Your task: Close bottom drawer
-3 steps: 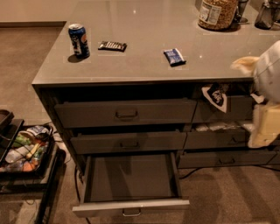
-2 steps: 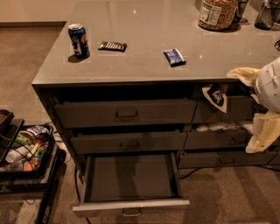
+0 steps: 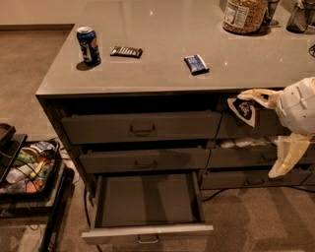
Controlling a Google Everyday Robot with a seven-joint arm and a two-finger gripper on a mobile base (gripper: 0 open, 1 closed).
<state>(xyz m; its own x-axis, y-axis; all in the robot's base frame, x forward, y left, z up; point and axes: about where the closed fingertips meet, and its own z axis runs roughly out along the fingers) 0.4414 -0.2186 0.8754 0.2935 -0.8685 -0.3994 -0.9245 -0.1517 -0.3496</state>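
Note:
The bottom drawer (image 3: 147,232) of the left three-drawer stack is pulled far out towards me. Its bare dark inside (image 3: 147,199) is empty, and a small metal pull (image 3: 147,240) sits centred on its front. The two drawers above it (image 3: 142,127) stick out only slightly. My gripper (image 3: 257,134) is at the right edge, in front of the right-hand drawers and well to the right of and above the bottom drawer. Its cream fingers (image 3: 256,95) are spread apart and hold nothing.
On the counter top (image 3: 162,29) stand a blue can (image 3: 88,45), a dark bar (image 3: 126,51), a blue packet (image 3: 196,64) and a jar (image 3: 244,15). The right-hand drawers hold cloth (image 3: 243,109) and paper. A low cart with clutter (image 3: 29,167) stands at the left on the carpet.
My gripper has moved left and down, further into view in front of the right-hand drawers. The bottom drawer has not moved.

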